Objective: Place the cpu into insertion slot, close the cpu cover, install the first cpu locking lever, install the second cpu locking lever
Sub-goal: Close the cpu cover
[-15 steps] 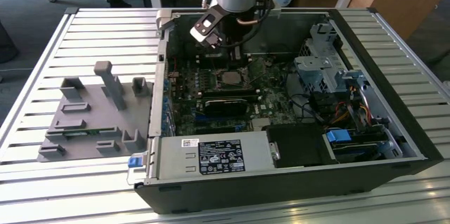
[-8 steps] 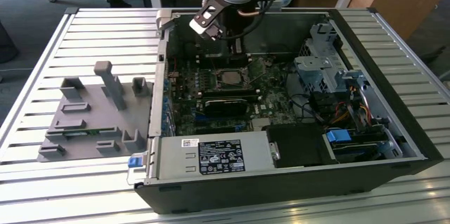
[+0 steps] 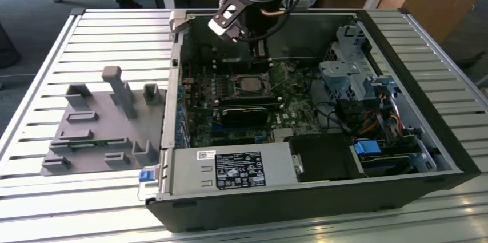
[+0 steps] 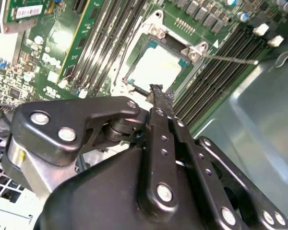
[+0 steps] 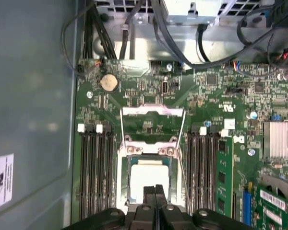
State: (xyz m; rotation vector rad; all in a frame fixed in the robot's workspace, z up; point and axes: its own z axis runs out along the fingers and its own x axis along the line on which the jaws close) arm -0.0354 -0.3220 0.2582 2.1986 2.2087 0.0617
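The cpu (image 5: 146, 178) lies flat in the insertion slot (image 5: 126, 165), its pale face up; the second wrist view shows the cpu (image 4: 156, 67) too. The cpu cover (image 5: 152, 109) is swung open and lies back on the board beyond the socket. A thin wire locking lever (image 4: 230, 58) stands out beside the socket. My gripper (image 5: 155, 192) is shut with nothing in it, its fingertips together just over the chip's near edge. The gripper (image 4: 157, 92) hovers close above the cpu. In the exterior view the gripper (image 3: 258, 63) hangs over the socket (image 3: 250, 84).
Black memory slots (image 5: 93, 172) run along both sides of the socket, with a green memory stick (image 5: 224, 177) on one side. A coin battery (image 5: 108, 82) and cables (image 5: 182, 43) lie beyond. The grey case wall (image 5: 33, 120) is close. A grey fixture tray (image 3: 99, 123) sits outside the case.
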